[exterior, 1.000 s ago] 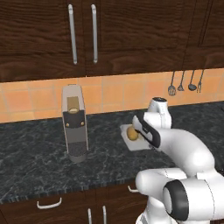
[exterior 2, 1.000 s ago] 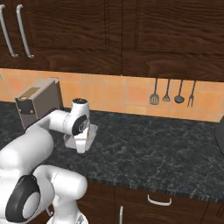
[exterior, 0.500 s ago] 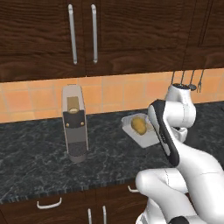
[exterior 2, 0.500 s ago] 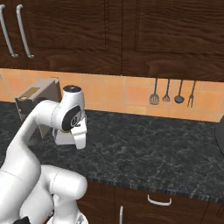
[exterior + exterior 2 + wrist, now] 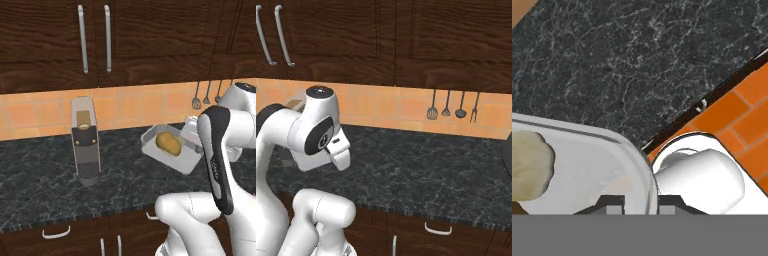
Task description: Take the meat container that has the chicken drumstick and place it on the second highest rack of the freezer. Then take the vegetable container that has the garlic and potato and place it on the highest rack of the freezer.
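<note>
Our gripper (image 5: 639, 202) clamps the rim of the vegetable container (image 5: 167, 149), lifting its potato (image 5: 169, 143) above the dark surface (image 5: 45, 185).

glossy white arm (image 5: 220, 150), dark joint bands

Since a second ago the arm has swung up and back, lifting the tray (image 5: 167, 150) off the counter (image 5: 45, 185). The tray, flat on the stone before, now hangs roughly level in the air, its open side facing up, the potato (image 5: 169, 143) riding inside. The gripper (image 5: 640, 202) stays clamped on the tray's rim throughout.
</note>
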